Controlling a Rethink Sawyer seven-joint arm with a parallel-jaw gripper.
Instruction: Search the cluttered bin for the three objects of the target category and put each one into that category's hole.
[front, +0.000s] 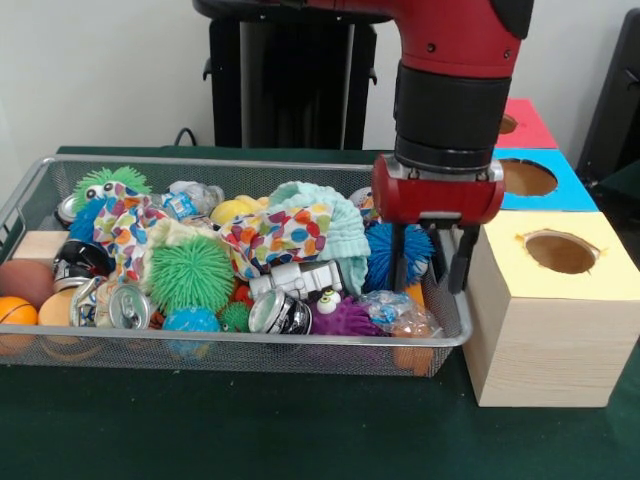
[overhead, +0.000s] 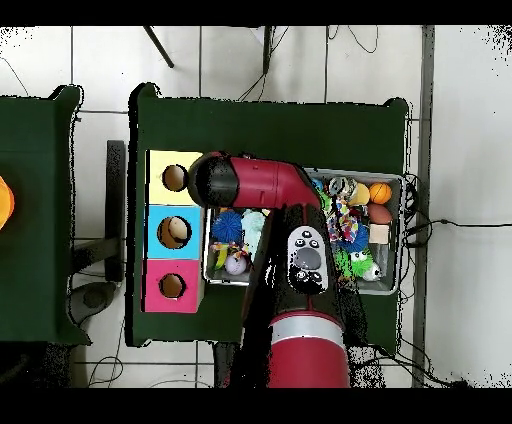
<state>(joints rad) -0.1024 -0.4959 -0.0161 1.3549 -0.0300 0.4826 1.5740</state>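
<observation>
Front view: a dark green desk (front: 300, 430) is seen carrying a wide wire-mesh bin (front: 200, 355), which is set at the left and centre of the picture, just beside a row of three wooden boxes at the right. The red and black arm (front: 450, 60) is shown coming down from above over the bin's right end, next to the yellow-topped box (front: 545, 300). Its fingers (front: 430, 262) are held apart, black and pointing downward, with nothing gripped between them; they are held above the bin's right end, in front of a blue spiky ball (front: 385, 255).

Behind the yellow-topped box, a blue-topped box (front: 540, 180) and a red-topped box (front: 525, 122) are lined up, each with a round hole cut in its top.

The bin is filled with clutter. A spotted multicoloured cloth is draped over the front of a mint-green cloth near the middle. A green spiky ball (front: 192, 272) is placed left of centre, with drink cans (front: 128, 305) lying on their sides in front of it. A purple rubber toy (front: 345, 318) and a crinkled clear wrapper (front: 395, 310) are found near the front right. An orange ball (front: 15, 312) is pressed against the mesh at the far left, and a wooden block (front: 40, 245) is seen behind it.

In the overhead view, the arm (overhead: 270, 185) is stretched across the bin (overhead: 395, 180), and the three boxes (overhead: 172, 232) are ranged along the bin's left side.
</observation>
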